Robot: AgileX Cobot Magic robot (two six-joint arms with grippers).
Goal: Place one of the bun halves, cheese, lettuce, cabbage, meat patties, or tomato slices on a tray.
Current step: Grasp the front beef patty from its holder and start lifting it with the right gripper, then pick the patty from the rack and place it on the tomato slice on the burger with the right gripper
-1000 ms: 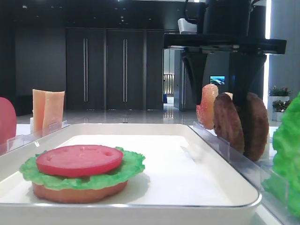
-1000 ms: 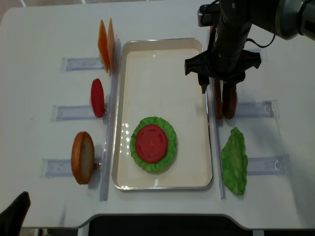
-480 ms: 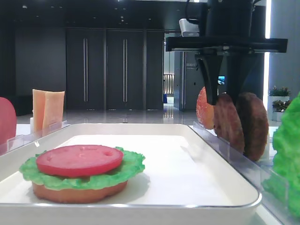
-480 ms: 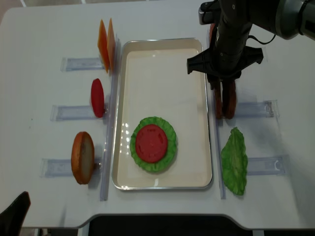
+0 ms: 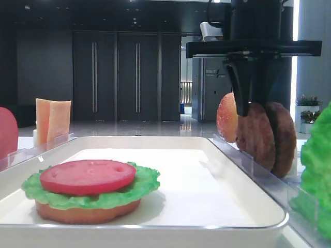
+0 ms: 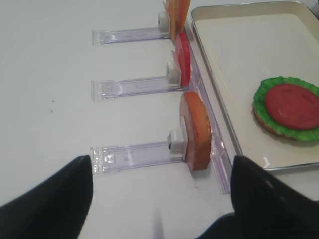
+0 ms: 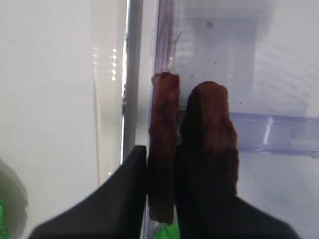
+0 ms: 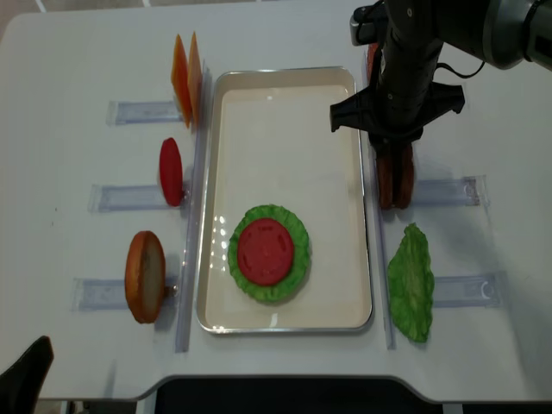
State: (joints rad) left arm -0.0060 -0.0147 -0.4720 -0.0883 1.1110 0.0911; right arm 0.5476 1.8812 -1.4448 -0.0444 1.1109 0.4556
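While on edge in its rack, grainy dark-brown meat patty [image 7: 162, 149], pinched in right claw [image 7: 172, 199].

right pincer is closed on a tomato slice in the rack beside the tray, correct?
Not quite. The right pincer is closed on a meat patty, not a tomato slice; the right wrist view shows its dark-brown edge between the fingers. It does stand in the rack beside the tray.

You have one low view at table level looking along the tray [image 5: 155, 222], and one straight overhead taking in the whole table [image 8: 78, 69]. Your right wrist view sits close above the meat patties [image 7: 164, 144]; your left wrist view looks down obliquely at the clear racks [image 6: 134, 154], sharing the tray with both exterior views.
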